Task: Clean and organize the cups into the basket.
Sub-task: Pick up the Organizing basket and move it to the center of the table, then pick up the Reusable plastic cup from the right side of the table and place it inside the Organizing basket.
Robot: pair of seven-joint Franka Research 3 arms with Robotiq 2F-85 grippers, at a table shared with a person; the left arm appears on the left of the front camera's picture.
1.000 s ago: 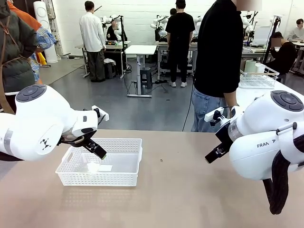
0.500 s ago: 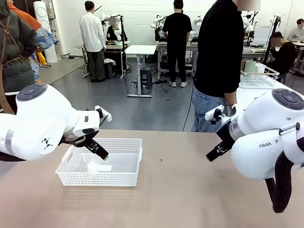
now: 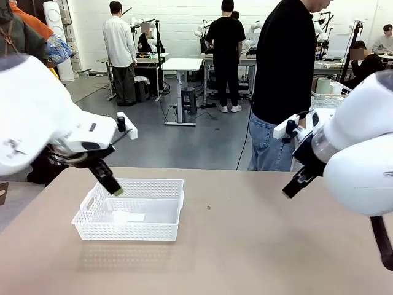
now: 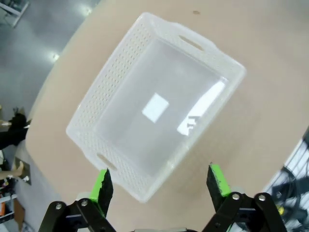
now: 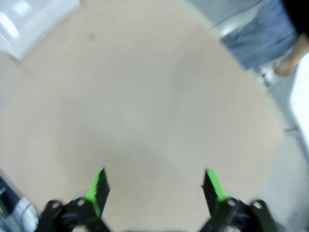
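Up front, the shallow white plastic basket (image 3: 132,232) with holey sides sits on the tan table (image 3: 258,246), just below the left gripper (image 3: 115,190); the right gripper (image 3: 293,188) hangs well apart. Left wrist: fingers (image 4: 102,186) spread wide above the basket, holding nothing. Right wrist: fingers (image 5: 98,187) spread wide over table.
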